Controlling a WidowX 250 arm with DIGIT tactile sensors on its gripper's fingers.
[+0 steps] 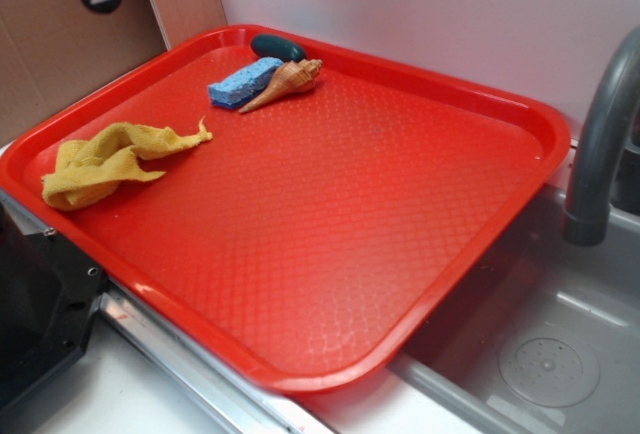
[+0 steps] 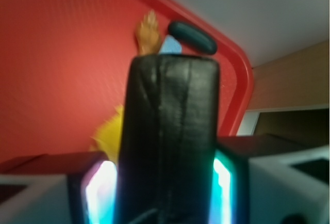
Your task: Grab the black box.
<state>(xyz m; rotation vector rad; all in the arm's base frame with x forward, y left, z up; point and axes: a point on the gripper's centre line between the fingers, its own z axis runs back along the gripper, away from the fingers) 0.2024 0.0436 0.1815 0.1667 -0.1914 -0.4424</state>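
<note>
Already your gripper was clamped on the matte black rounded box, filling the wrist view's centre; you needed steady squeeze, lifting straight above the red plastic tray.

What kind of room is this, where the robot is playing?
Probably a kitchen sink counter, maybe a pretend one. A curved grey metal faucet hangs over a grey sink basin with a round drain, and a blue rectangular sponge lies on the big red plastic tray.

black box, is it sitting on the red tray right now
No, the wrist view shows the black box clamped in the hand above the red tray.
</note>
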